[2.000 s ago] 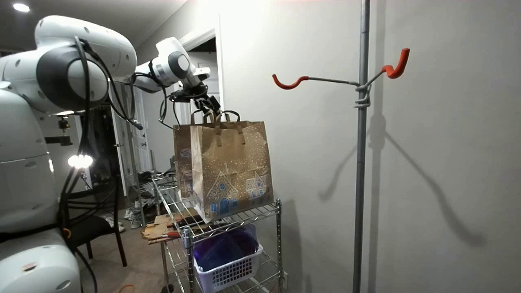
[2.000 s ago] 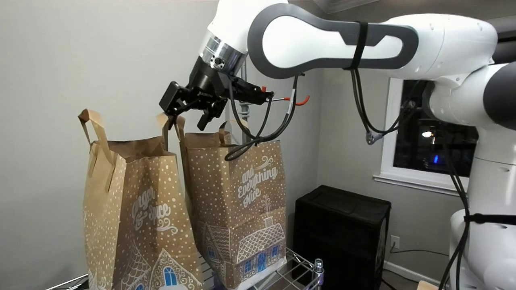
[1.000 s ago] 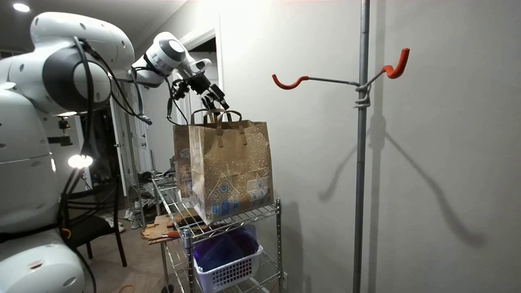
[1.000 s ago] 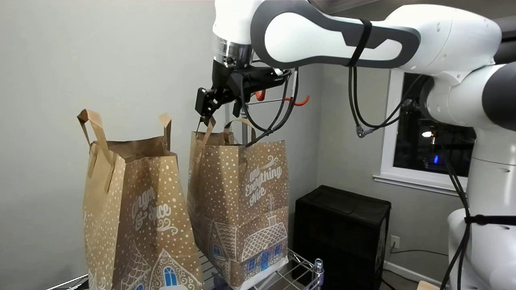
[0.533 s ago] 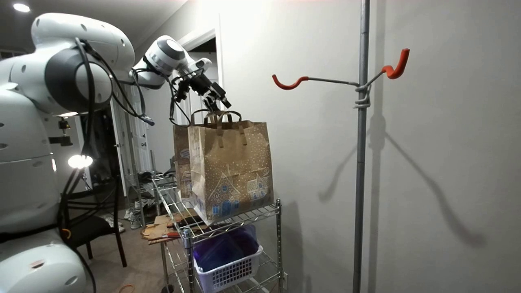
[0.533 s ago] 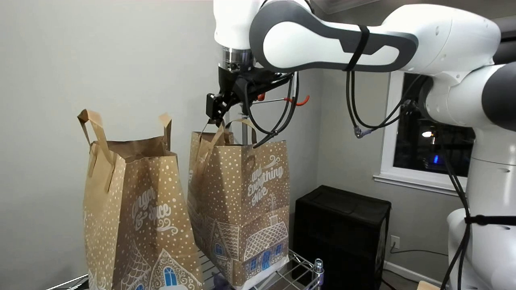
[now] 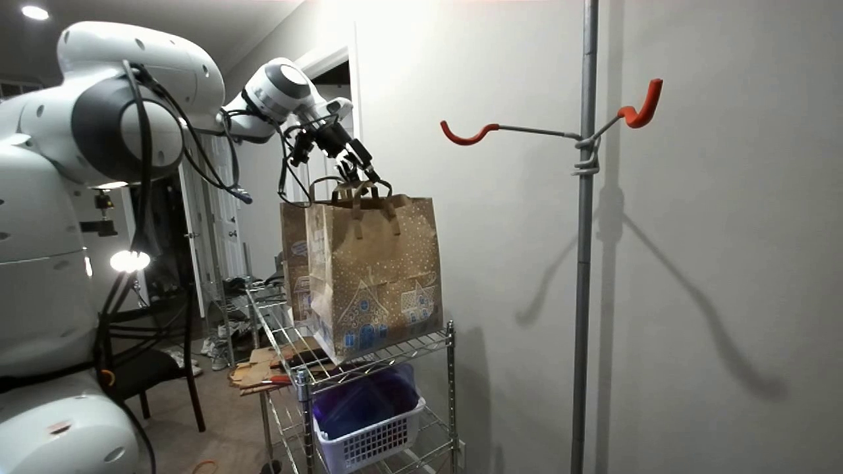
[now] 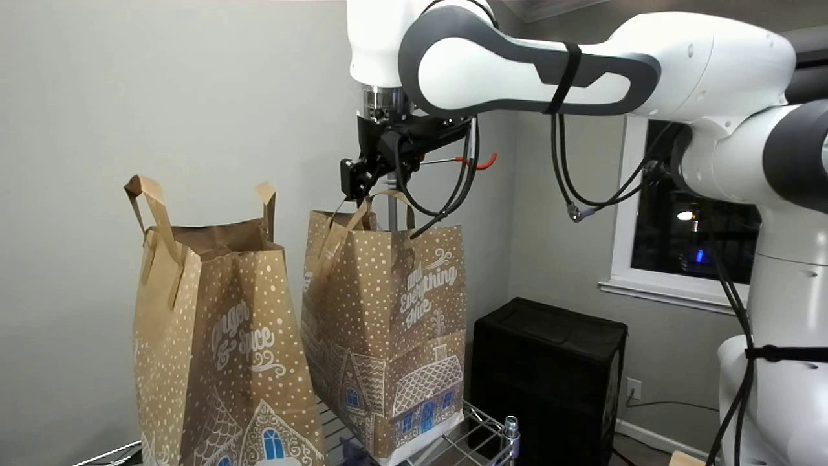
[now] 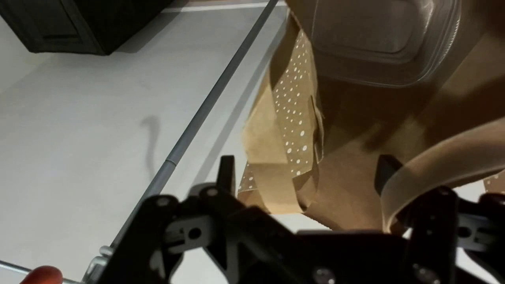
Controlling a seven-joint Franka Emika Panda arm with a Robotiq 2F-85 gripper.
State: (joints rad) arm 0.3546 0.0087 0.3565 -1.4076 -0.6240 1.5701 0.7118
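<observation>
We see the jaws spread at the handle [image 9: 444, 163] of a paper bag [image 8: 388, 310]; the wire shelf [image 7: 395, 359] presumably holds it upright, supporting its base from beneath.

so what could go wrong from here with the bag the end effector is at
In the wrist view, a curved, flat brown paper handle crosses in front of one finger of the open end effector, so closing might miss or twist that handle. The clear plastic container inside the white-dotted brown paper bag could slide if the bag tips. The looped black cables appear close to the bag's top in both exterior views and might snag a handle.
</observation>
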